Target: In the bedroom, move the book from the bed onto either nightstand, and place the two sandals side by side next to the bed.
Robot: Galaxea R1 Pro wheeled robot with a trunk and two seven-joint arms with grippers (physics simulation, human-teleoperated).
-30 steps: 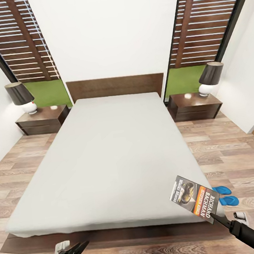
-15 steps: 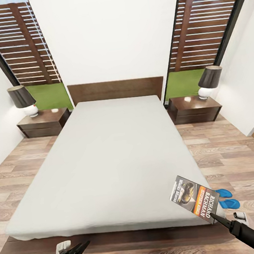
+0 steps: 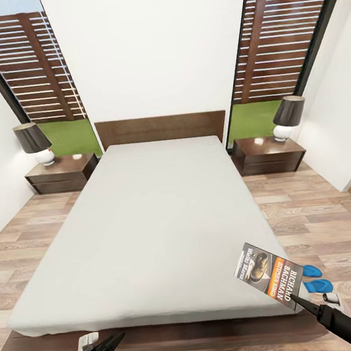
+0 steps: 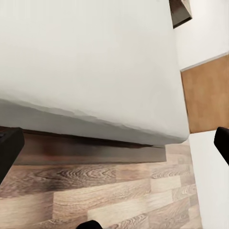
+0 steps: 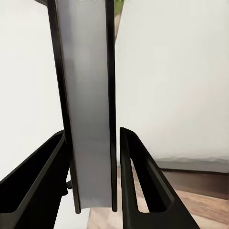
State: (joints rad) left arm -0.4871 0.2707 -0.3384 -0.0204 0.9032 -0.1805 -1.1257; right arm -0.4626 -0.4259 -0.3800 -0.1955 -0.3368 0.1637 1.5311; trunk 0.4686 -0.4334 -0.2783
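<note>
Left gripper (image 3: 109, 343) hangs empty, fingers spread wide, at the foot of the bed (image 3: 148, 221). Right gripper (image 3: 298, 302) clamps the book (image 3: 268, 275) (cover up) over the bed's corner, sandals (image 3: 314, 278) on the floor beside.

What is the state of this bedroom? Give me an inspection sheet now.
Surface: bed, grey mattress bare.
Job's things: book held up at the bed's near right corner; two sandals on the floor right of the bed, partly hidden by the book; nightstand left, second nightstand right.
Clutter: one lamp on each nightstand.
Grippers: right gripper shut on the book's edge; left gripper open, holds nothing.
Cables: nothing seen.
Surroundings: white walls, wood floor, windows onto a slatted fence.
</note>
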